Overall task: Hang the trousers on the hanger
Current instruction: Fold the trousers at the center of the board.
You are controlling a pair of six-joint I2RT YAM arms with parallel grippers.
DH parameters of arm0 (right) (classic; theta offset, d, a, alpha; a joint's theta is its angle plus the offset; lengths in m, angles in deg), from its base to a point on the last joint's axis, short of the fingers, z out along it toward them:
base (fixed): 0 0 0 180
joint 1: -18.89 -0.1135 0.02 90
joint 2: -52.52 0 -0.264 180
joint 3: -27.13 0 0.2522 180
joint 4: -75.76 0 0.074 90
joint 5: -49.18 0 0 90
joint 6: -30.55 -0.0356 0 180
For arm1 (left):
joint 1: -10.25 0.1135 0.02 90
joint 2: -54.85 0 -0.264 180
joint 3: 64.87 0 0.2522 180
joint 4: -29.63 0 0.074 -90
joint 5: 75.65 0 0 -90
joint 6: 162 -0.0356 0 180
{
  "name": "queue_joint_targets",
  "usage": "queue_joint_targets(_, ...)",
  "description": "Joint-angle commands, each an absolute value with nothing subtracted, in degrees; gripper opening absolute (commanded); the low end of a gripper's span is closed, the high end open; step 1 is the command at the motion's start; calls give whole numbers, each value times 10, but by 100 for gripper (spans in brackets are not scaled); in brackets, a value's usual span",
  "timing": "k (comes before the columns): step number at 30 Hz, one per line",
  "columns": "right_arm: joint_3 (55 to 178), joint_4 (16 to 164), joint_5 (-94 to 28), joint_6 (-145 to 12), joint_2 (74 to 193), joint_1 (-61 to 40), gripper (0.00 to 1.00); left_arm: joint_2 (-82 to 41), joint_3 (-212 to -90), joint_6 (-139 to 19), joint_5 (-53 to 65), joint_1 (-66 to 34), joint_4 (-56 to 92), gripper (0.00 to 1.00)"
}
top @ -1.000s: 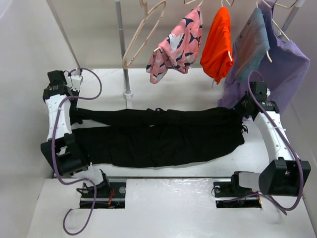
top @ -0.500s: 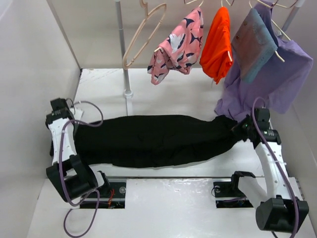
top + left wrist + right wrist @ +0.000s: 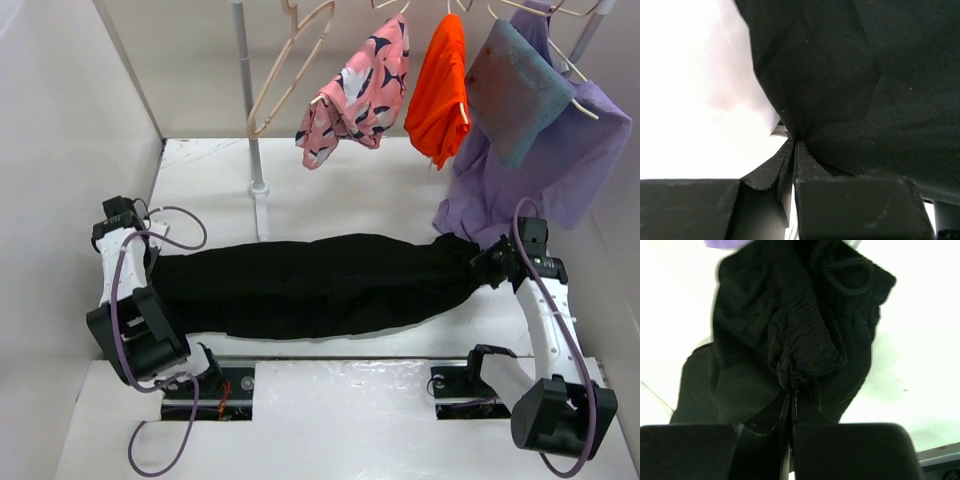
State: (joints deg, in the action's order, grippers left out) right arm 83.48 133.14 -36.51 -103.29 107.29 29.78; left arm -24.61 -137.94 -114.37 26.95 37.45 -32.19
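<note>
Trousers stretched flat, well below hanger; left gripper clenched on leg end, right gripper pinching waistband. Lay both ends down on the table, toward the front, and let go

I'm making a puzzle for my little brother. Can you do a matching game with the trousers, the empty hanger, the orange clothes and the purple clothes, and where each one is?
Things:
1. the trousers
2. the hanger
3. the orange garment
4. the purple garment

Places:
a. hanging with nothing on it
b. lying stretched out on the table
c. hanging just right of the pink patterned garment
d. hanging farthest to the right

Pairs: 1-b, 2-a, 3-c, 4-d
</note>
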Motion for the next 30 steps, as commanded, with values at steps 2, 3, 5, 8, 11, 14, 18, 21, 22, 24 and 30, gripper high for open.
queue_joint_targets(2,898,1346,-412,-1011,1039,314,0,-196,-1431,-1169,331,384,-333,0)
queue_joint_targets(3,898,1346,-412,-1011,1032,314,0,-189,-1431,-1179,332,384,-340,0)
queue_joint_targets(5,886,1353,-394,-1035,1009,314,0,-168,-1413,-1186,339,384,-348,0)
queue_joint_targets(8,841,1353,-394,-1079,997,319,25,-162,-1357,-1186,339,384,-353,11)
queue_joint_targets(11,811,1366,-403,-1115,997,324,79,-162,-1300,-1179,346,384,-348,22)
queue_joint_targets(14,811,1394,-442,-1143,987,335,93,-167,-1277,-1174,360,384,-342,45)
queue_joint_targets(18,859,1384,-463,-1108,987,335,90,-172,-1327,-1167,343,384,-376,56)
queue_joint_targets(21,907,1350,-456,-1063,1013,316,78,-193,-1411,-1145,297,384,-404,57)
queue_joint_targets(22,917,1341,-456,-1041,1019,302,75,-199,-1427,-1138,266,384,-404,57)
queue_joint_targets(24,941,1335,-481,-1041,1037,229,73,-213,-1438,-1125,249,371,-409,57)
queue_joint_targets(30,878,1278,-427,-1131,1139,140,76,-270,-1342,-1088,270,352,-297,57)
